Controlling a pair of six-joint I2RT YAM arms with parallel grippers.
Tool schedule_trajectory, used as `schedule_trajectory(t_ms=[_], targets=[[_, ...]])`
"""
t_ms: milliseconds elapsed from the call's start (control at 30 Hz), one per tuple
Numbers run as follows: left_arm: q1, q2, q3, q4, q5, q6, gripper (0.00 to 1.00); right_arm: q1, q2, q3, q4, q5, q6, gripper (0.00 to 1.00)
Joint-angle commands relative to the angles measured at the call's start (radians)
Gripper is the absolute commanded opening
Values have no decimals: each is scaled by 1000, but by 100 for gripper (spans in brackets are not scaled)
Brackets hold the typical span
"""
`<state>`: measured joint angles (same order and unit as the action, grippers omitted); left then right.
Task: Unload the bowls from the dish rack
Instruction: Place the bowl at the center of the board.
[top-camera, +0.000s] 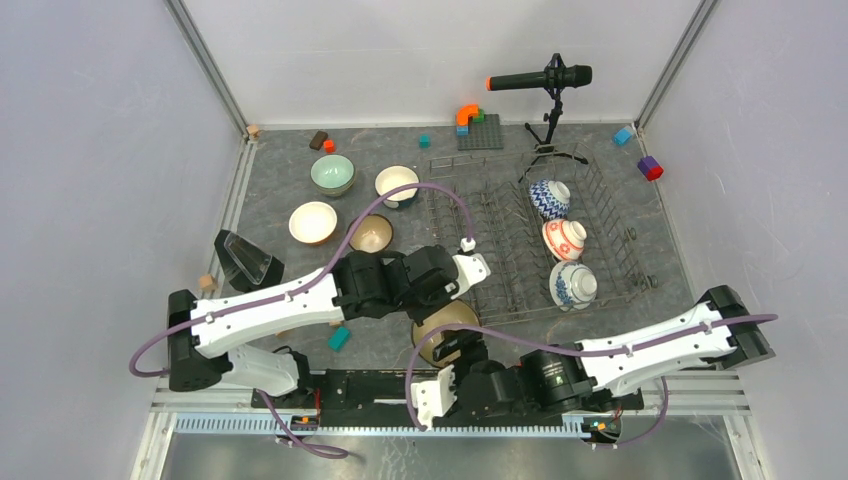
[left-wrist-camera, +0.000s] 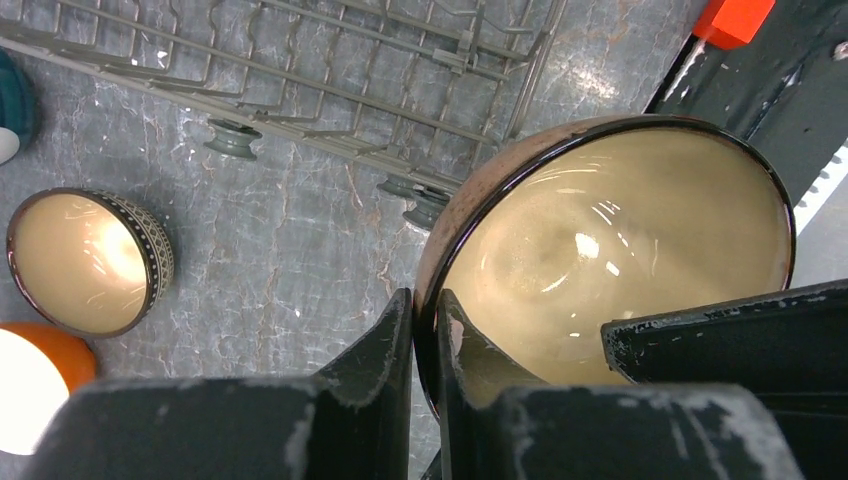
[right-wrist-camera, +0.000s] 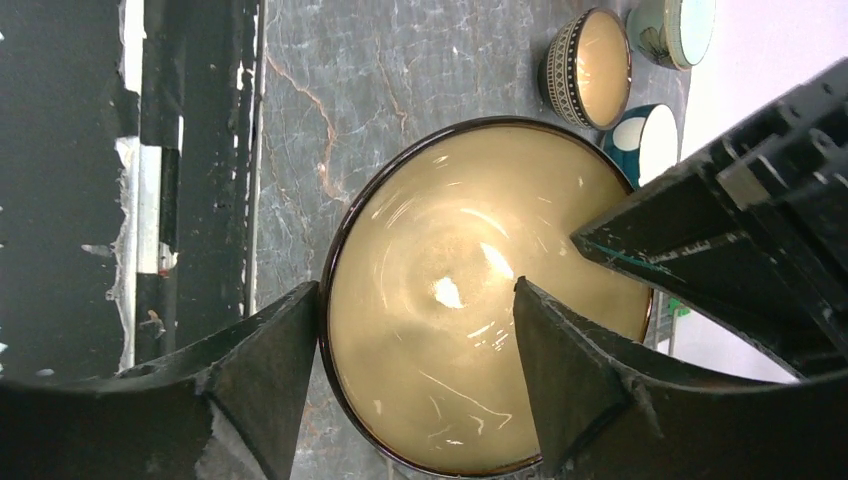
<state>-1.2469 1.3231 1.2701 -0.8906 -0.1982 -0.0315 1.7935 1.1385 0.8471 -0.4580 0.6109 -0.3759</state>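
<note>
At the left of the table four bowls stand upright and out of the rack, from the pale green bowl (top-camera: 332, 173) at the back to the dark-banded bowl (top-camera: 371, 233) nearest the arms. Just right of them the left gripper (left-wrist-camera: 425, 310) is pinched narrow on the rim of the brown bowl (left-wrist-camera: 600, 250), with one finger outside the wall and one inside. This bowl is held mouth up, just clear of the near edge of the dish rack (top-camera: 480, 230) and between the two arms.

The right gripper (right-wrist-camera: 417, 290) straddles the opposite rim with its jaws wide and grips nothing. So the bowl is the left arm's alone, and the stood-out bowls lie to its left, on that arm's side, which suits a short carry that way.

Further right, three bowls wait on edge at the rack's right end: the zigzag bowl (top-camera: 549, 198), the red-and-white bowl (top-camera: 565, 239) and the blue-and-white bowl (top-camera: 574, 285). All three are nearer the right arm.

The brown bowl's underside is hidden in every view, but it is lifted clear of the table. From above, the left gripper's fingertips are covered by its own wrist.
</note>
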Motion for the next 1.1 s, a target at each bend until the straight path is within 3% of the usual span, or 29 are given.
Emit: schedule_trajectory(t_ms=[0,533,833,933,1067], targets=[[-9,-65,6,72,33,-46,2,1,-79,63,69,21,27,77],[-3,-136,11,98,-18,-91,2,1,-305,68,274,-164,120,84],[75,-269,-57,70,-225,-238,2,-12,-288,72,407,238,147,85],[196,-357,-116,67,-239,-331,2,-82,-265,74,427,298,191,87],[315,-461,-198,65,-250,-440,2,-302,-265,79,407,152,357,87]])
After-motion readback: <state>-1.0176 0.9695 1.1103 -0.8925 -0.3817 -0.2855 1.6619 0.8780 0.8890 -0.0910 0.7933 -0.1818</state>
